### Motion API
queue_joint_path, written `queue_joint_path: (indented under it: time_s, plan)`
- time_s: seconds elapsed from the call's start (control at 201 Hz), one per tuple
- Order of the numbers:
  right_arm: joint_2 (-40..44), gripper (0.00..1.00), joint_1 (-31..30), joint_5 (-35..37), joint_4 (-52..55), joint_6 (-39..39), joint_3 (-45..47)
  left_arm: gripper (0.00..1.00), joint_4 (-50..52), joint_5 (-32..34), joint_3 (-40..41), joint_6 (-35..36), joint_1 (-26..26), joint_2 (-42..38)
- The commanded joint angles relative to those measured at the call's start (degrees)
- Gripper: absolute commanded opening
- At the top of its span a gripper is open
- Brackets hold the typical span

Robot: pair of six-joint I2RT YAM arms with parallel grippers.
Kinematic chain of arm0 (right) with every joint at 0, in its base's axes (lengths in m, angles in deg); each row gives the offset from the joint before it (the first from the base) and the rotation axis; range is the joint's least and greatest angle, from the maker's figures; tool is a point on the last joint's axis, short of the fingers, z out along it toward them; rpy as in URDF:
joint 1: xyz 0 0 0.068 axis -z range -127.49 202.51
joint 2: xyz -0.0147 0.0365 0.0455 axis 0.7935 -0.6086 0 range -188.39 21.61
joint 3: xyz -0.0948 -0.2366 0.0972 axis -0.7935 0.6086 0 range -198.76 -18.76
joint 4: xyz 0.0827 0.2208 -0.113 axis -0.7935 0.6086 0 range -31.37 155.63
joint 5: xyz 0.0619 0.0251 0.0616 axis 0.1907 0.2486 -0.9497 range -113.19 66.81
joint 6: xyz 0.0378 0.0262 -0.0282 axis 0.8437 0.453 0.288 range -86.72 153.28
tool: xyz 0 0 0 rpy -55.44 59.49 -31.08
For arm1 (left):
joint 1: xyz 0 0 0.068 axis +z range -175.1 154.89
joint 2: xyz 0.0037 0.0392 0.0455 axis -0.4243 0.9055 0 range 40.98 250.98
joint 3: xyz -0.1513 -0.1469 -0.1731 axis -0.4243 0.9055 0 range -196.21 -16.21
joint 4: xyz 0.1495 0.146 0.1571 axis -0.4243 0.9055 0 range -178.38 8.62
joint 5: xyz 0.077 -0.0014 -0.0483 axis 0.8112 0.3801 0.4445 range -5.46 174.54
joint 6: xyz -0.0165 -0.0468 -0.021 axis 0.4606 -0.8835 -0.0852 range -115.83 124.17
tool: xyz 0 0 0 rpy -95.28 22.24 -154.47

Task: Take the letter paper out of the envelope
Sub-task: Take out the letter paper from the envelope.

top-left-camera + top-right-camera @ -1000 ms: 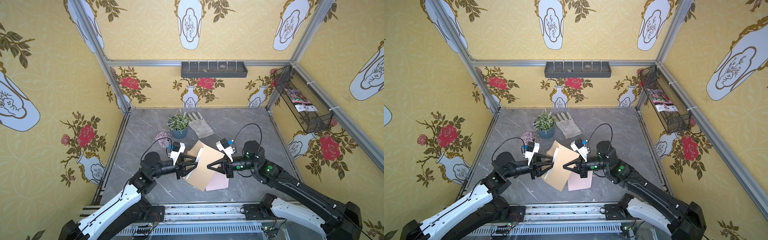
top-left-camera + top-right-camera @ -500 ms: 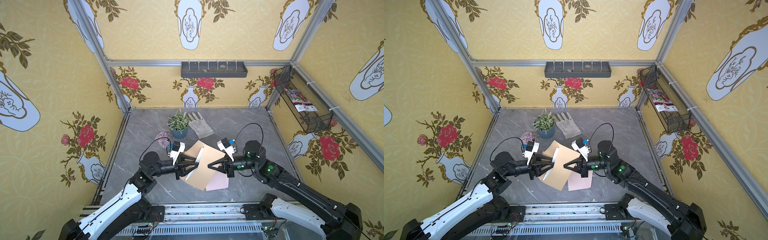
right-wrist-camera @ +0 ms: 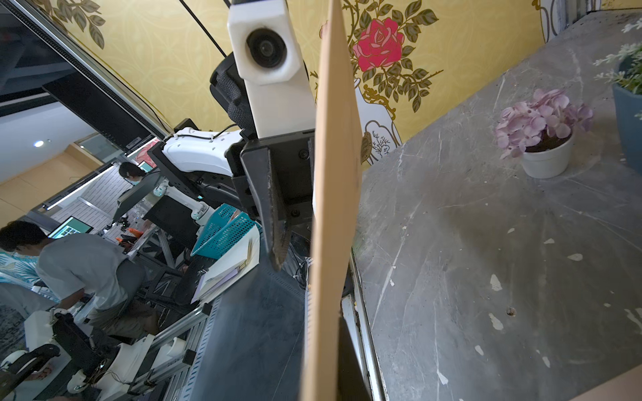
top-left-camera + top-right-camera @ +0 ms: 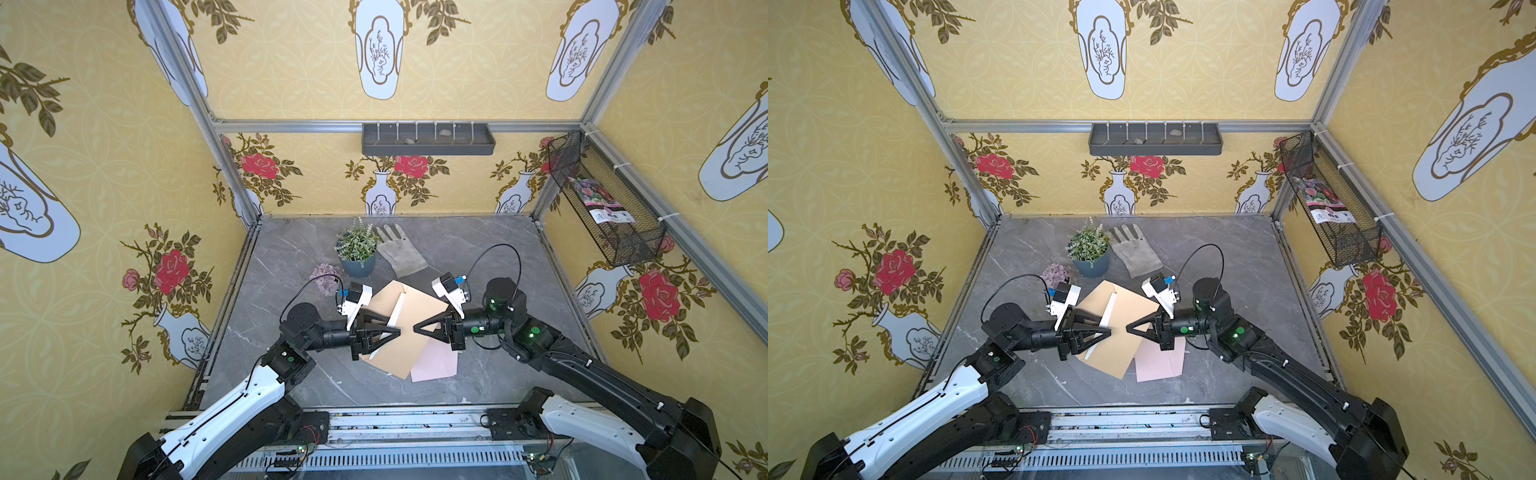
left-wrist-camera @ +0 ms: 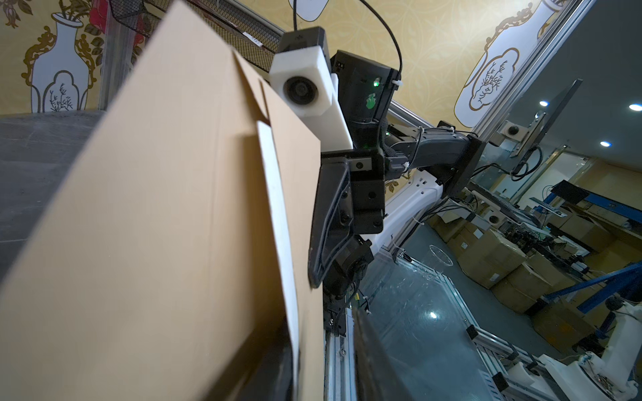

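Left end effector (image 4: 397, 331) narrowed; envelope (image 4: 409, 328) runs diagonally.

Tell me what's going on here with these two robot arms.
The right arm is holding up a brown envelope above the grey table. The right gripper is shut on one edge of it, and the left gripper is at the opposite side, where a white strip shows. A pink sheet of paper lies on the table below, partly under the envelope.

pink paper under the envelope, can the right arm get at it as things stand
Probably not yet: the right claw is shut on the kraft envelope, held up over the pink paper. The table beside the paper is bare.
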Motion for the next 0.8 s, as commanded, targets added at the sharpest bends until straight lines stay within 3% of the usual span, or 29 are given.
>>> queue_joint_path:
  time_s: [0.0,0.11,0.259,0.792]
  plan:
    - [0.61,0.03,0.04,0.25,-3.17,0.47,-0.56,0.28,-1.99,-1.62,0.86,0.06,-0.09,-0.32]
    - [2.07,0.02,-0.03,-0.49,-3.30,0.81,-0.38,0.26,-1.99,-0.94,1.46,0.08,-0.03,-0.84]
    - [4.11,0.00,0.00,-1.36,-3.13,1.51,0.04,0.14,-1.99,-0.14,1.87,0.03,-0.02,-1.47]
    - [4.27,0.00,-0.01,-2.69,-1.74,1.77,1.41,0.11,-1.22,-0.03,0.78,0.44,-0.03,-1.60]
